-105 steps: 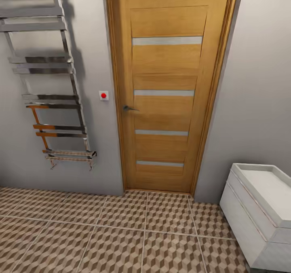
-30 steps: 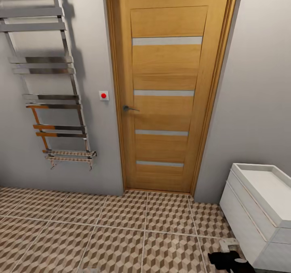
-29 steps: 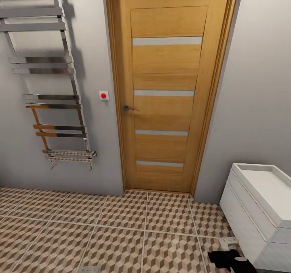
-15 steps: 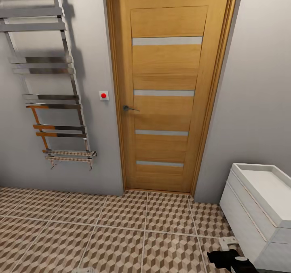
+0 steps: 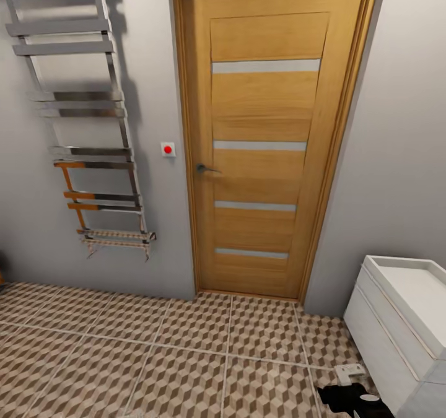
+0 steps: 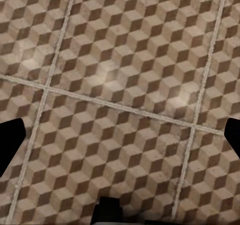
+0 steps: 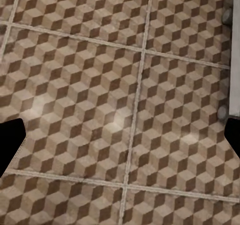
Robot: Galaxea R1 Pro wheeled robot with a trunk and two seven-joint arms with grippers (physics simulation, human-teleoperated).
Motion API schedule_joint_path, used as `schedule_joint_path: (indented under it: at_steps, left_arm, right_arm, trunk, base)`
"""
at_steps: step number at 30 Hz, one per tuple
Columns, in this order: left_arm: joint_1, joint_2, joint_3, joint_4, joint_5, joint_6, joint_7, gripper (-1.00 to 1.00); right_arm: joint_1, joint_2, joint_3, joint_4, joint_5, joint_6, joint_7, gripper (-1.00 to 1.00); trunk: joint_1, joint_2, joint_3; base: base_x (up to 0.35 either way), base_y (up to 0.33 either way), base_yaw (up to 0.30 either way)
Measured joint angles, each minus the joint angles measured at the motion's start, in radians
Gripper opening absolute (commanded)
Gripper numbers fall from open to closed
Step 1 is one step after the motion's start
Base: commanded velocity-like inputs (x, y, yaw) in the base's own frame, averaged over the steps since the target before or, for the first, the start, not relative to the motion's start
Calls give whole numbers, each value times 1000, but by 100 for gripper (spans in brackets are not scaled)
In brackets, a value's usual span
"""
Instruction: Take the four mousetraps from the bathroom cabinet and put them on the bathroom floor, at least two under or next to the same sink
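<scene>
Right arm low at near right beside bathroom sink (image 5: 402,306); both wrists aimed down at bathroom floor (image 6: 120,85); fingers (image 6: 10,145) spread wide, holding nothing; wooden door (image 5: 266,145) ahead

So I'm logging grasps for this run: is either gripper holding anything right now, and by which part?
Nothing is held. Both wrist views look down between wide-apart fingers at bare bathroom floor, with no mousetrap between them. The right gripper shows in the head view beside the white vanity.

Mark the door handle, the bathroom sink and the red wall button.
door handle (image 5: 206,169), head view, on the lever.
bathroom sink (image 5: 414,292), head view, on the basin's flat inside.
red wall button (image 5: 167,149), head view, on the red centre.
</scene>
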Motion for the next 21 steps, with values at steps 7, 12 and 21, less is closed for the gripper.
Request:
schedule_joint_path:
  at_steps: [7, 12, 21]
  left_arm:
    - [0, 0, 0, 2, 0, -12, 0, 100]
    - [0, 0, 0, 3, 0, -15, 0, 100]
    - [0, 0, 0, 3, 0, -19, 1, 100]
  right_arm:
    - [0, 0, 0, 0, 0, 0, -1, 100]
    - [0, 0, 0, 0, 0, 0, -1, 100]
    - [0, 0, 0, 5, 0, 0, -1, 100]
  trunk:
    - [-27, 49, 22]
    - [-46, 84, 38]
    - [-81, 147, 66]
  base:
    - [0, 0, 287]
    - [0, 0, 294]
    - [0, 0, 298]
